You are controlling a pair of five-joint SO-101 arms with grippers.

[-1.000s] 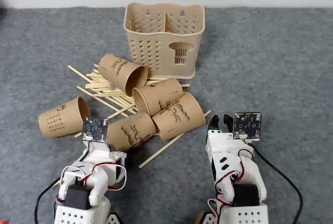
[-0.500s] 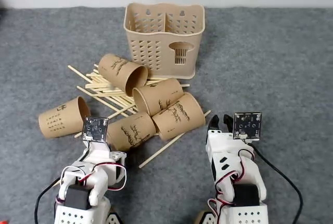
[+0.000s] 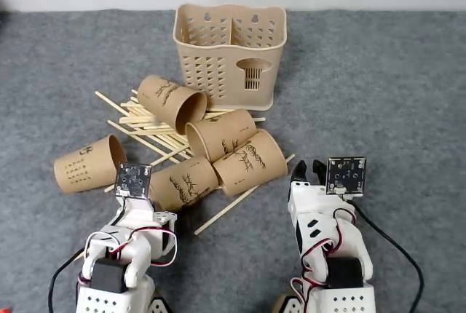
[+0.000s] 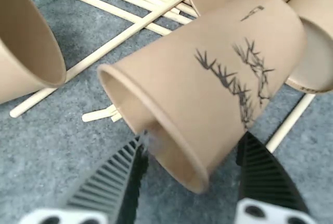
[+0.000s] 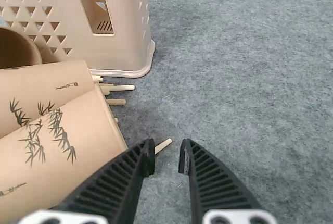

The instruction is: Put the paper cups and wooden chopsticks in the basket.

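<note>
Now, the grey counter carries the basket, upright at the back. Five paper cups lie on their sides in front of it. The left gripper, spread wide, straddles the nearest cup at its mouth. The right gripper, barely parted, sits just beside another cup, pinching nothing. Wooden chopsticks lie scattered under the cups.

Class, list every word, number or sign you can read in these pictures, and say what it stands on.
Nothing can be read.
Leftmost paper cup: dark rows of print, too small to read.
Other paper cups: bamboo drawings and tiny marks, unreadable.
Basket: no writing, only cut-out holes.
</note>
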